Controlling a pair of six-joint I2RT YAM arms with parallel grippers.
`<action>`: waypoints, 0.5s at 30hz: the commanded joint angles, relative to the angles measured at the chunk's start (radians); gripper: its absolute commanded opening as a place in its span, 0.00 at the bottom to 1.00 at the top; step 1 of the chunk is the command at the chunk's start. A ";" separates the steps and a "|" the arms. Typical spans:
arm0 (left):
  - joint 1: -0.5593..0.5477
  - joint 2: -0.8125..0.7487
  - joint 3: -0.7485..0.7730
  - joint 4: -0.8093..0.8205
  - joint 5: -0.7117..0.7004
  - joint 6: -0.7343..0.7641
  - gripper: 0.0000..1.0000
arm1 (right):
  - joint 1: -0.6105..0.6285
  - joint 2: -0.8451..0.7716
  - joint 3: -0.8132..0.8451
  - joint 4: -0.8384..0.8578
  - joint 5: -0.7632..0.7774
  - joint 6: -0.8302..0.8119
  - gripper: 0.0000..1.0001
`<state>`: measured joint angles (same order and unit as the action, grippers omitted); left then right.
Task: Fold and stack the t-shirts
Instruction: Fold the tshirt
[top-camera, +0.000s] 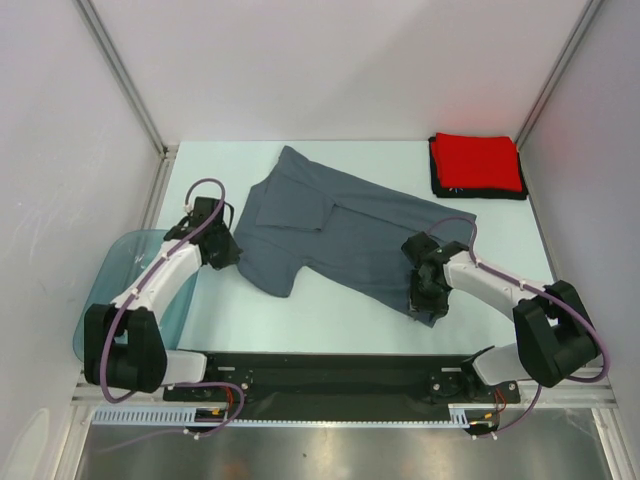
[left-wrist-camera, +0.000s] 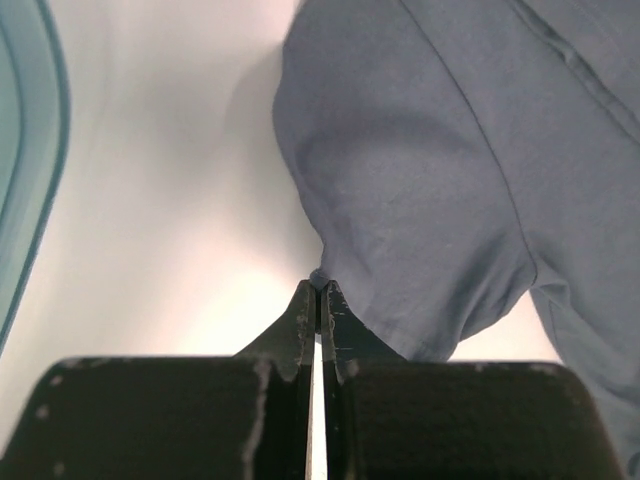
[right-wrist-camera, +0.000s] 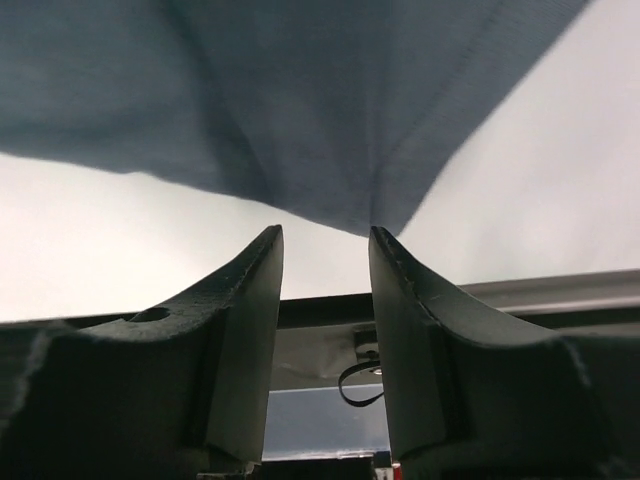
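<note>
A slate blue-grey t-shirt (top-camera: 350, 225) lies spread out slantwise across the middle of the table. My left gripper (top-camera: 228, 250) is at its left edge, shut on a pinch of the cloth; the left wrist view shows the tips (left-wrist-camera: 320, 288) closed on the shirt's edge (left-wrist-camera: 430, 180). My right gripper (top-camera: 425, 295) is at the shirt's near right corner. Its jaws (right-wrist-camera: 325, 232) stand open with the cloth's corner (right-wrist-camera: 300, 110) just beyond the tips and nothing between them. A folded red t-shirt (top-camera: 477, 162) lies on a folded black t-shirt (top-camera: 480, 194) at the back right.
A translucent teal tub (top-camera: 140, 265) stands at the left table edge beside my left arm, its rim (left-wrist-camera: 20, 150) also in the left wrist view. White walls close in the table on the left, back and right. The black base rail (top-camera: 320, 375) runs along the near edge.
</note>
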<state>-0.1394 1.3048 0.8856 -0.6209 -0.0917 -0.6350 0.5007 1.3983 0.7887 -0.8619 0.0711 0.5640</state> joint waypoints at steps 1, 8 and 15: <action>-0.006 0.031 0.055 -0.014 0.043 0.041 0.00 | 0.016 -0.013 -0.009 -0.032 0.116 0.079 0.44; -0.006 0.060 0.085 -0.025 0.056 0.069 0.00 | 0.019 0.008 -0.042 0.003 0.116 0.126 0.40; -0.006 0.057 0.096 -0.030 0.061 0.077 0.00 | 0.018 0.042 -0.065 0.026 0.133 0.145 0.35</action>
<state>-0.1402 1.3659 0.9382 -0.6441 -0.0437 -0.5819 0.5144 1.4204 0.7341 -0.8536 0.1608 0.6811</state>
